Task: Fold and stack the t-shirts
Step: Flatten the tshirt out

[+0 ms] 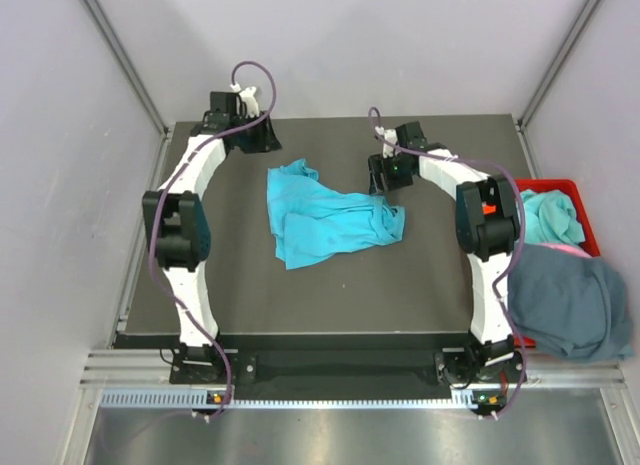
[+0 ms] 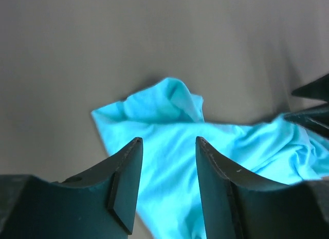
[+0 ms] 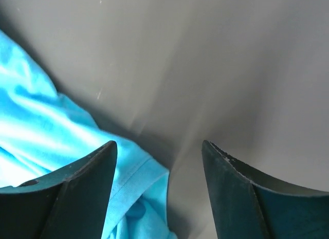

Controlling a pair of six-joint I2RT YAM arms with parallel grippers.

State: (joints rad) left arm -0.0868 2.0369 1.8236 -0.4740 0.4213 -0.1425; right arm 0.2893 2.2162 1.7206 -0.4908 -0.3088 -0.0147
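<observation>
Turquoise t-shirt lies crumpled and unfolded mid-desk. Left gripper is just off the shirt's far-left corner, jaws apart and gripping nothing. Wrist view shows the cloth through the gap, can't tell if it touches. Right gripper is at the shirt's far-right edge, jaws wide apart and empty, its left finger over the hem. Well right of the shirt is a red bin off the desk edge. A second turquoise t-shirt sits inside it. A slate blue-grey t-shirt is draped over the bin's near end, with a pink strip at that shirt's far edge.
</observation>
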